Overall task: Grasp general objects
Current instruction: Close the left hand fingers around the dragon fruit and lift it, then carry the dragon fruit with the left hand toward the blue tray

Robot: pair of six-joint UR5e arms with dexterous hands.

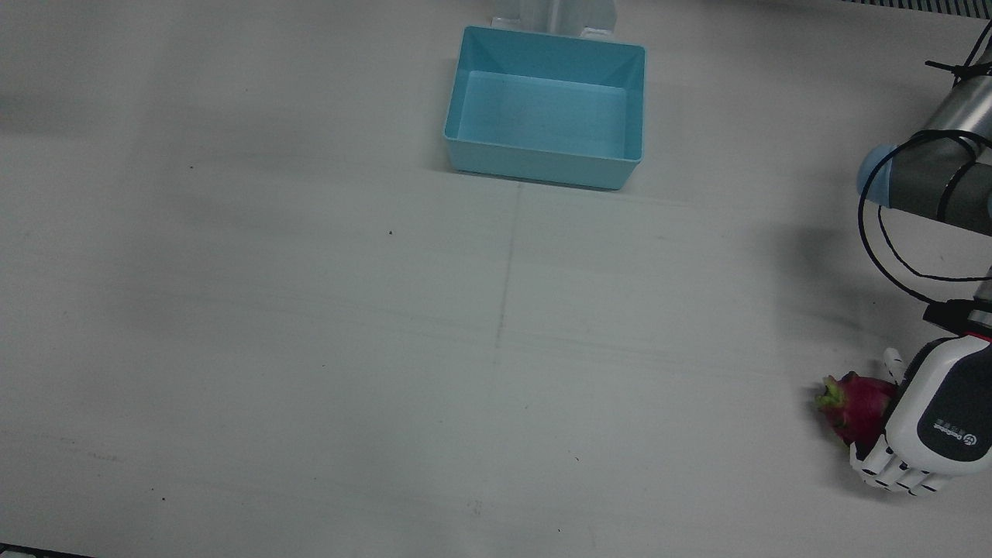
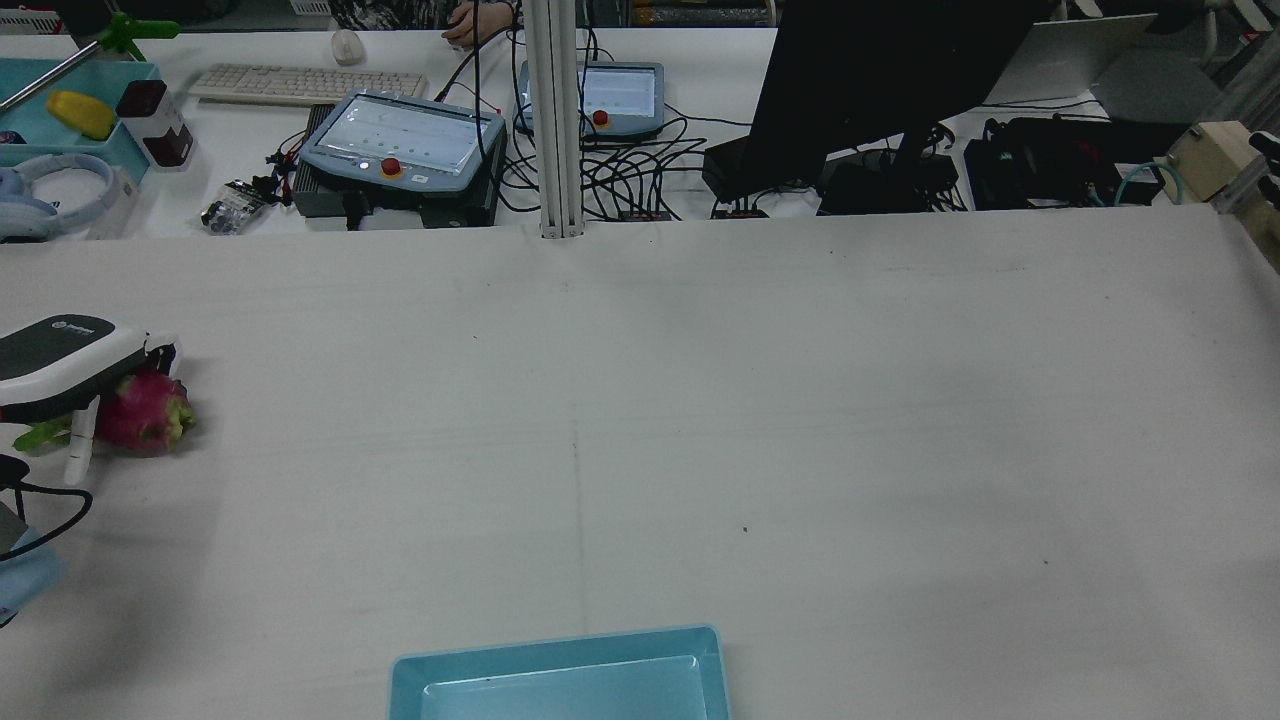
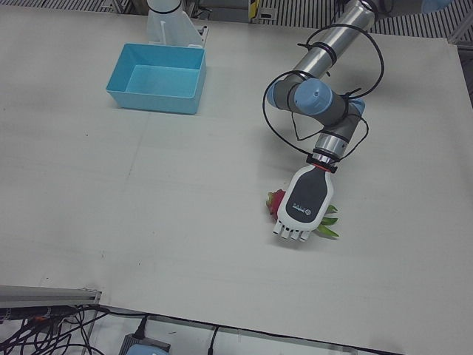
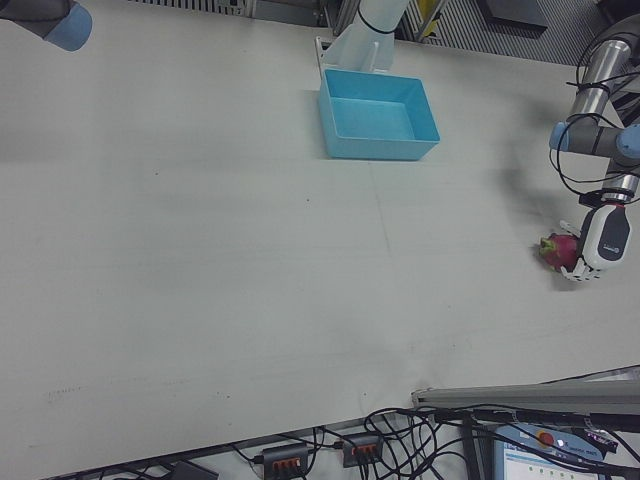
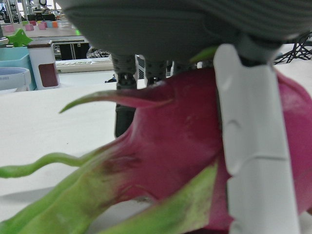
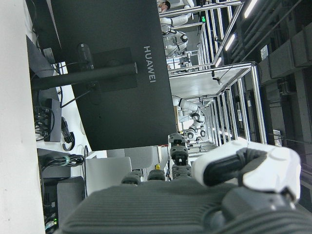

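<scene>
A pink dragon fruit (image 1: 856, 403) with green leaves lies on the white table near its edge, on my left arm's side. It also shows in the rear view (image 2: 145, 415), the left-front view (image 3: 277, 203) and the right-front view (image 4: 555, 250). My left hand (image 1: 938, 422) is palm-down over it. The fingers reach down on one side and the thumb (image 5: 256, 146) lies against the other side. The fruit (image 5: 170, 161) rests on the table. My right hand (image 6: 195, 200) shows only in its own view, held high with nothing in it.
An empty blue bin (image 1: 546, 105) stands at the robot's side of the table, in the middle. A monitor (image 2: 880, 80), control pendants and cables sit on the desk beyond the far edge.
</scene>
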